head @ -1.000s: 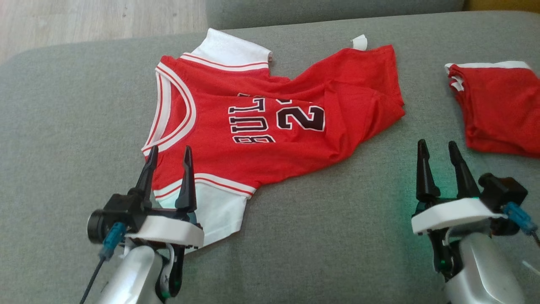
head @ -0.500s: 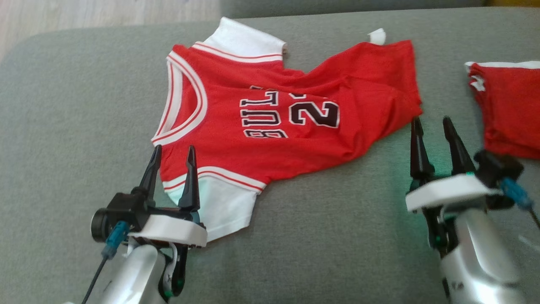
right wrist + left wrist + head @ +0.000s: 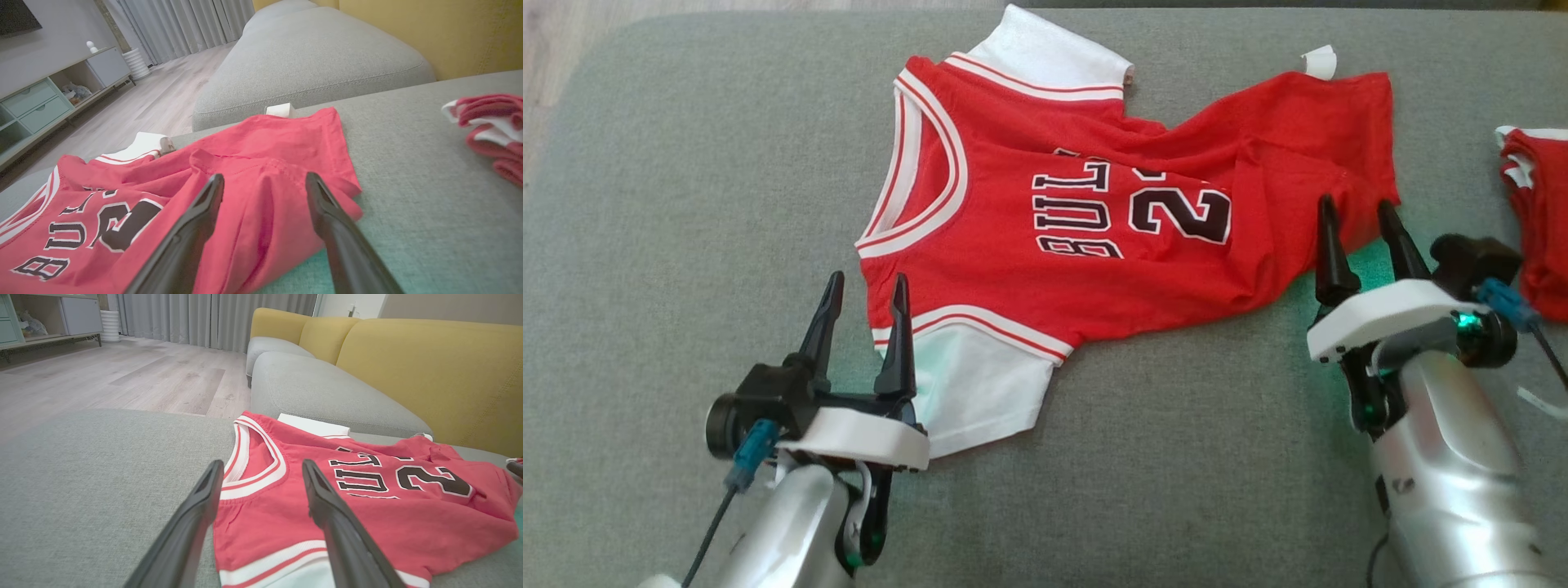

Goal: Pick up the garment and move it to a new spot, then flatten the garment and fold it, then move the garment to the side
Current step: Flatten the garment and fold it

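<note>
Nearest me, my left gripper (image 3: 868, 280) has its fingers spread wide and holds nothing. It sits at the near left corner of the red basketball jersey (image 3: 1094, 269), one finger over the grey sofa cushion (image 3: 686, 204) and the other over the red edge beside the white sleeve (image 3: 980, 392). I cannot tell whether either tip touches the cloth. My right gripper (image 3: 1356, 204) is just as wide and empty, with its tips at the jersey's near right hem corner. The jersey lies rumpled on the cushion, neckline to the left and hem to the right, and a crease runs across the black lettering. A small white tag (image 3: 1319, 61) sticks up at its far right corner. To the right of the jersey, apart from it, sits a folded red and white garment (image 3: 1539, 229). Beyond the jersey rise the yellow sofa backrest (image 3: 429, 367) and the wooden floor (image 3: 122, 375).
</note>
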Controlling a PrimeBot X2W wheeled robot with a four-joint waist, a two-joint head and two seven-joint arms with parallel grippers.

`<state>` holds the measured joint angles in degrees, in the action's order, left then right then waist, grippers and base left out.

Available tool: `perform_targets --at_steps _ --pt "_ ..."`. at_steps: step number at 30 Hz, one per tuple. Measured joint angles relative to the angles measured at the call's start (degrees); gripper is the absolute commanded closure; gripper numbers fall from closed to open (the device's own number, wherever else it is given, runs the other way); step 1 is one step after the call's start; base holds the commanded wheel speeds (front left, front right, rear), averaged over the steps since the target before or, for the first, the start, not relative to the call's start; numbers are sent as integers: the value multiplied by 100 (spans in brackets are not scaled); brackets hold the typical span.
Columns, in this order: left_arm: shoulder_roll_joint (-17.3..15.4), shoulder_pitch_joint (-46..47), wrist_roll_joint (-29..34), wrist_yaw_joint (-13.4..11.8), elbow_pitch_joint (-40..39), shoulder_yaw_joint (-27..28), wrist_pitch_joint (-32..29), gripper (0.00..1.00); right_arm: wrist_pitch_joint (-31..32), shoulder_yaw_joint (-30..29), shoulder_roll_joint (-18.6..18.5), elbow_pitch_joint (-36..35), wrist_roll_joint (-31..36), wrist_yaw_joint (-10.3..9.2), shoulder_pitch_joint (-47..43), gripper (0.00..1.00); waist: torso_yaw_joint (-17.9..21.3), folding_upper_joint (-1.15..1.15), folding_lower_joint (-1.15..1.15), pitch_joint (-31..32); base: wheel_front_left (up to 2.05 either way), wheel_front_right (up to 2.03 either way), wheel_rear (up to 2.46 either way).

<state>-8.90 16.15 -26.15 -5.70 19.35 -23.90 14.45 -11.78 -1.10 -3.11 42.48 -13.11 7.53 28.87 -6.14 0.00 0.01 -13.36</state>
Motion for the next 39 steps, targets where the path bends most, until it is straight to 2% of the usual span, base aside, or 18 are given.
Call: perform_targets --at_steps 8,9,10,12,20,24,34,39 --pt "7 3 40 16 21 -4 0 0 -137 84 -7 686 -58 1 386 0 -34 0 0 -47 0 0 0" --pt "7 6 52 16 24 -7 0 0 -138 114 -9 776 -60 0 424 3 -33 0 0 -51 0 0 0" --pt "8 8 52 16 24 -9 0 0 -141 137 -8 851 -98 0 463 41 -32 0 0 -56 0 0 0" --pt "8 13 52 16 32 -13 0 0 -145 182 -9 975 -170 0 531 100 -28 0 0 -60 0 0 0" --pt "8 31 51 15 85 -16 0 0 -244 278 -9 1033 -210 1 591 100 44 0 -1 63 0 0 0" --pt "3 10 49 5 87 0 0 0 -255 254 -8 597 -269 1 374 100 163 0 -1 207 0 0 0" --pt "-4 -201 31 -37 81 55 0 0 -258 -11 3 -293 -304 0 -842 100 702 0 -1 560 0 0 0" --pt "-5 -258 14 -42 78 94 0 0 -231 -124 19 -550 -303 1 -1237 100 880 0 -1 666 0 0 0"
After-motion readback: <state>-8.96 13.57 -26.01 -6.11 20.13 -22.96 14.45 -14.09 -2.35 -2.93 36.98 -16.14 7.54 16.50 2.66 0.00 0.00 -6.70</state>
